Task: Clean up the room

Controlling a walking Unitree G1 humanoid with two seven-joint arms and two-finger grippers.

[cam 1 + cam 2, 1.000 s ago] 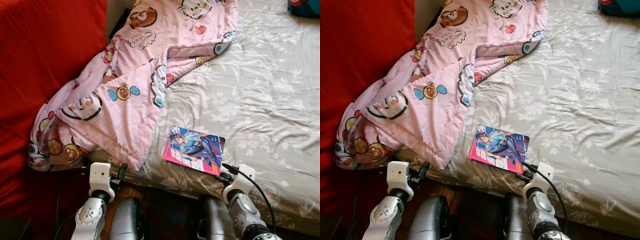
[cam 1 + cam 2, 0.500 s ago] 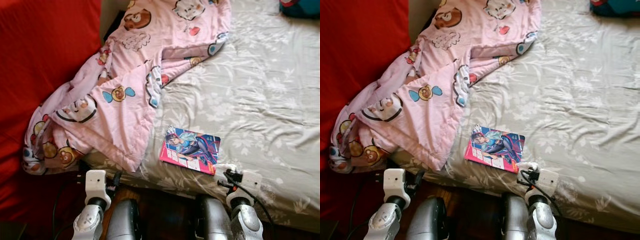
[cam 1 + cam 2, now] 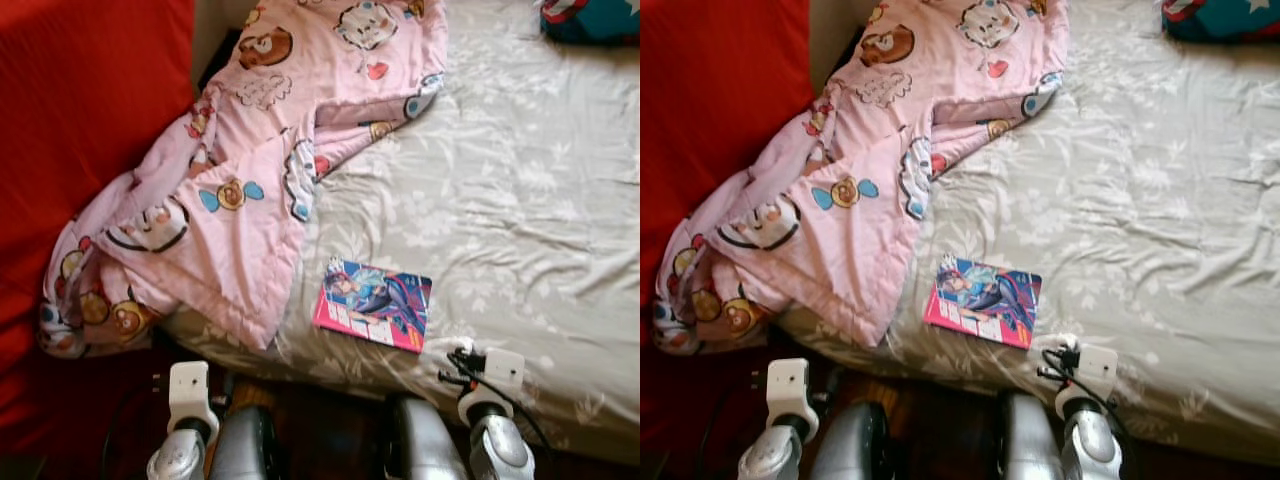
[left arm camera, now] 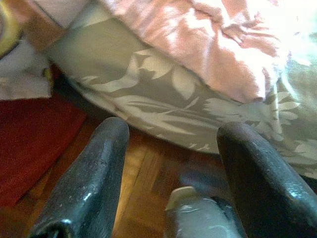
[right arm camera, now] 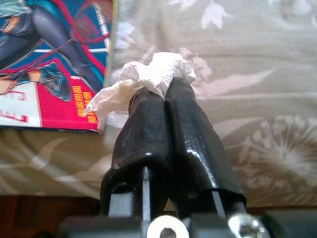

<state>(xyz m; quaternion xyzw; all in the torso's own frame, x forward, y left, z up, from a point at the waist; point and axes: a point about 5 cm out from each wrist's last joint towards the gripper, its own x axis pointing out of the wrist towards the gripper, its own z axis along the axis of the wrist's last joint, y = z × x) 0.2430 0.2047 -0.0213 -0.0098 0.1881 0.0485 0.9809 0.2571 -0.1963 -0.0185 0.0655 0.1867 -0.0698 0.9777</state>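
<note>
On my far left I see a red fabric surface (image 3: 80,120) running down the side, with the rumpled pink cartoon-print blanket (image 3: 250,170) spilling off the bed's left edge against it. My left gripper (image 4: 168,173) hangs low off the near edge of the bed, over the wooden floor (image 4: 143,183), its two black fingers spread wide with nothing between them; the blanket's hem and the mattress side sit just beyond it. The grey floral bedsheet (image 3: 520,200) lies open across the middle and right, wrinkled, up to a teal and red item (image 3: 590,18) at the far corner. A pink and blue comic book (image 3: 373,304) lies flat near the front edge, just right of the blanket's corner. My right gripper (image 5: 166,91) sits at that front edge, just right of the book's near corner, fingers pressed together on a crumpled white tissue (image 5: 148,79). The tissue's loose end brushes the book's corner.
</note>
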